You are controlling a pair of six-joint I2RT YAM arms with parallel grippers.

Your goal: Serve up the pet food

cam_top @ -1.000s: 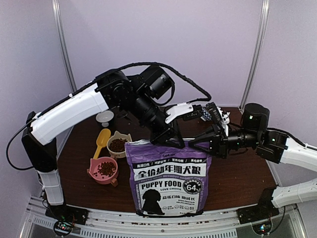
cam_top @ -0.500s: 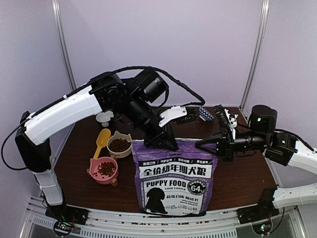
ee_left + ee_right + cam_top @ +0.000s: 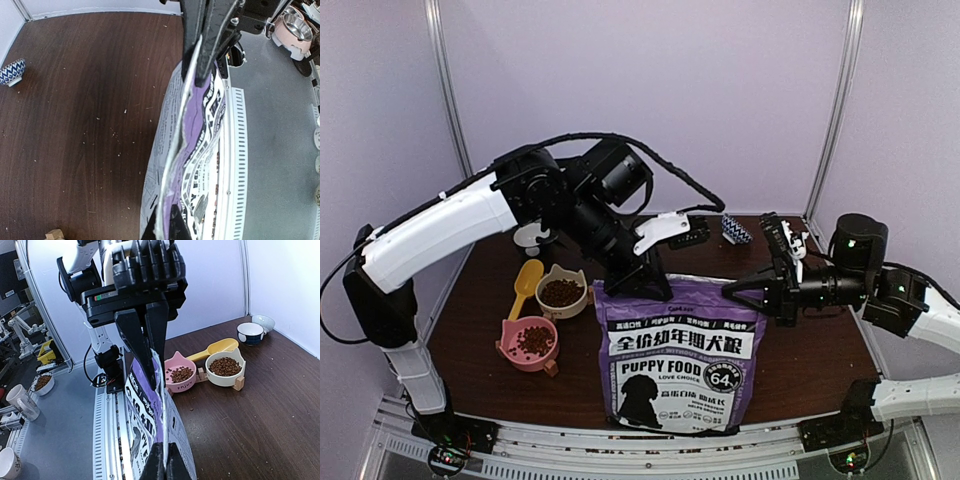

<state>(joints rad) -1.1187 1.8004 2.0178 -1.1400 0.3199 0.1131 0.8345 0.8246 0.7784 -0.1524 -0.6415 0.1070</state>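
At the left of the dark wooden table (image 3: 810,370) a yellow scoop (image 3: 527,283) is lying with its handle reaching towards a pink bowl (image 3: 525,364), and a small white bowl (image 3: 531,237) is sitting behind it. The pet food (image 3: 534,340) is resting as a loose heap inside the pink bowl, and more of the same dark kibble is filling a cream bowl (image 3: 560,312) just beside it, further from the arms' bases. The left arm is stretching across above these bowls, and the left gripper (image 3: 645,288) is clenching the top edge of a purple bag (image 3: 678,370) towards its left end; in the left wrist view its dark fingers (image 3: 190,45) are pressing that edge from both sides. The bag is standing upright at the middle front of the table, printed face towards the bases, its top running as a thin wavy seam between the two grippers. Further right, a blue-patterned bowl (image 3: 736,229) is sitting at the back of the table. The right gripper (image 3: 730,291) is pinching the right end of the bag's top edge, its fingers (image 3: 155,462) closing around the seam at the bottom of the right wrist view
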